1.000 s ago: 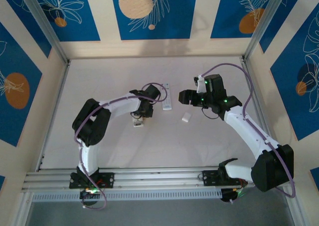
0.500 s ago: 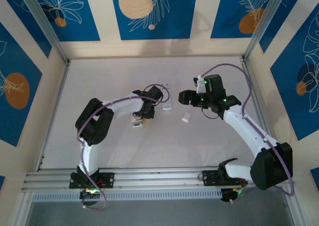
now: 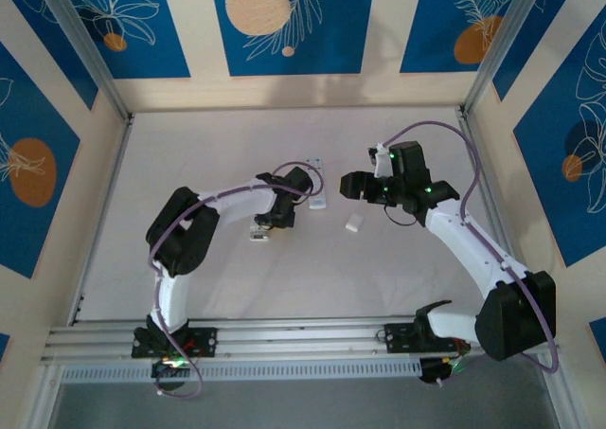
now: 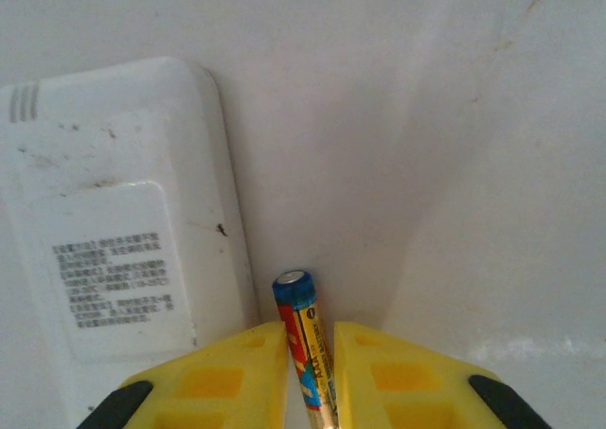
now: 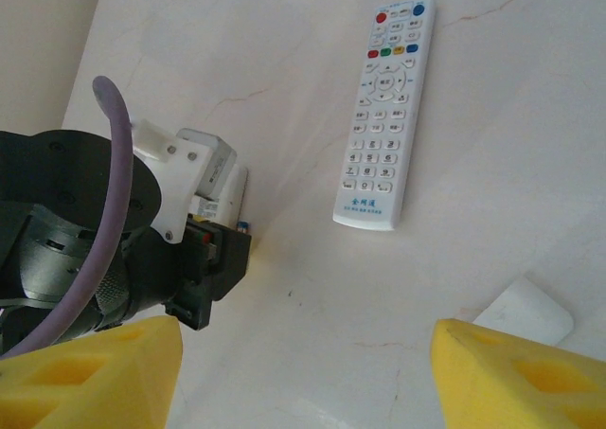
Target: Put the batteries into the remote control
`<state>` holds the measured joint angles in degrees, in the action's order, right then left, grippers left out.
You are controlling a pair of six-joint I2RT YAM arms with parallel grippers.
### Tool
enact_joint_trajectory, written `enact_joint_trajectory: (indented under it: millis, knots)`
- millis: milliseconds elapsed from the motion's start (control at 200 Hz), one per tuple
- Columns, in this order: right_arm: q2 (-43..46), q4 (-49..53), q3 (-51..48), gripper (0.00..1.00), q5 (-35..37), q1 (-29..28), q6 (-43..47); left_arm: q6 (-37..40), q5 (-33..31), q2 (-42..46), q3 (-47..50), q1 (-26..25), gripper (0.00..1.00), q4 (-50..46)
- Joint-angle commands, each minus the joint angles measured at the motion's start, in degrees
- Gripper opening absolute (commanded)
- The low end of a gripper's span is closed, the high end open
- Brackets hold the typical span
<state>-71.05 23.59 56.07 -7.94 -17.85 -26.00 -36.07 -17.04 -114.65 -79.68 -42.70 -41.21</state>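
Observation:
A battery [image 4: 303,320] with a blue cap and a red-and-gold body is between the yellow fingers of my left gripper [image 4: 311,332], which is still closing on it. Its capped end points up, just right of a white remote control [image 4: 123,211] lying face down with its label up. From above, my left gripper [image 3: 271,219] hangs over that small remote [image 3: 259,233]. The battery's tip [image 5: 243,226] shows beside the same remote [image 5: 216,175]. My right gripper [image 5: 308,377] is open and holds nothing; it hovers to the right [image 3: 350,185].
A long white remote [image 5: 385,116] with coloured buttons lies face up [image 3: 318,185] between the two arms. A small white cover piece [image 5: 524,312] [image 3: 353,223] rests on the table near my right gripper. Walls close in the table at the back and sides.
My left wrist has shifted a little to the right over the small remote, with the battery between its fingers. The right arm has not moved.

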Motion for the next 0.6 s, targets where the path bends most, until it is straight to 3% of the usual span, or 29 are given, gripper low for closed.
enact_joint_trajectory:
  millis: [0, 205, 335, 380, 460, 595]
  knots:
    - [1.09, 1.01, 0.79, 0.7, -1.6, 0.44, 0.29, -0.31, 5.17, -1.98, -0.9, -0.54, 0.19, -3.6]
    - [1.09, 0.62, 1.12, 0.7, -1.92, 0.41, -0.02, 1.05, 7.33, -1.25, -0.91, -0.46, 0.19, -4.42]
    - [1.04, 0.73, 1.31, 0.7, -2.0, 0.47, -0.14, 4.13, 7.25, 0.66, -0.51, -0.37, 0.07, -2.64]
    - [1.08, 0.91, 1.54, 0.7, -2.03, 0.45, 0.06, 7.49, 8.31, 2.83, 0.31, -0.31, 0.0, -0.32]
    - [1.5, 1.01, 1.75, 0.7, -1.73, 0.55, 0.58, 16.31, 8.94, 8.21, 1.98, -0.2, 0.0, 3.78]
    - [2.14, 1.1, 2.11, 0.7, -1.74, 0.93, 0.86, 42.62, 9.1, 18.2, 5.32, 0.22, 0.0, 6.23]
